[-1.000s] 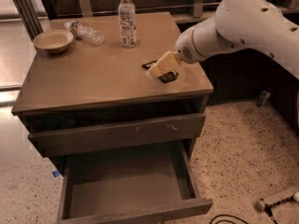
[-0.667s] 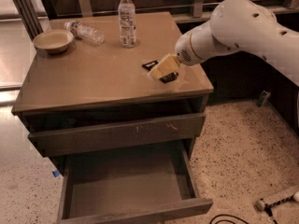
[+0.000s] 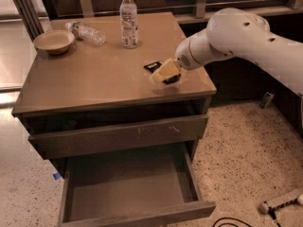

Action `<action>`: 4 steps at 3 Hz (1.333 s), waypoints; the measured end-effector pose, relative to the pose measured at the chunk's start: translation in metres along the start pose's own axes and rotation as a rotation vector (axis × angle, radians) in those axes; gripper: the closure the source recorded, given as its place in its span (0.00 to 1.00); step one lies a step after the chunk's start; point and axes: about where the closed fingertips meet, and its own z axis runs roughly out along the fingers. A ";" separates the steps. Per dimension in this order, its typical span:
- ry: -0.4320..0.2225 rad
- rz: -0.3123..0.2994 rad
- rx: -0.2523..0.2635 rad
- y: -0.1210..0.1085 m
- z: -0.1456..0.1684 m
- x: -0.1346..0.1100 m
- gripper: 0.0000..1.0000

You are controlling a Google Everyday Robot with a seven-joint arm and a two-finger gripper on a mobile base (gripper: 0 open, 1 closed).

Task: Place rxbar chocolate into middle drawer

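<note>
The rxbar chocolate (image 3: 152, 66) is a small black wrapper lying flat on the cabinet top near its right side. My gripper (image 3: 164, 74) is low over the top, right beside the bar's near-right end and covering part of it; a dark bit shows under the gripper. I cannot tell whether it touches the bar. The middle drawer (image 3: 137, 214) is pulled out below, wide and shallow, with a bare floor. The drawer above it (image 3: 118, 136), whose front has pale scratches, is partly open.
An upright water bottle (image 3: 128, 19) stands at the back of the cabinet top (image 3: 94, 84). A second bottle (image 3: 86, 32) lies on its side beside a tan bowl (image 3: 53, 41) at the back left. Speckled floor lies to the right, with a cable (image 3: 227, 221) near the drawer's corner.
My gripper has dropped slightly and shifted a little left toward the front, closer over the bar. The bar, bottles, bowl and drawers have not moved.
</note>
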 end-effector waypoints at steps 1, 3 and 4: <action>0.001 0.015 -0.013 0.000 0.017 0.001 0.00; 0.014 0.042 -0.043 0.004 0.043 0.005 0.01; 0.033 0.078 -0.054 0.006 0.049 0.014 0.20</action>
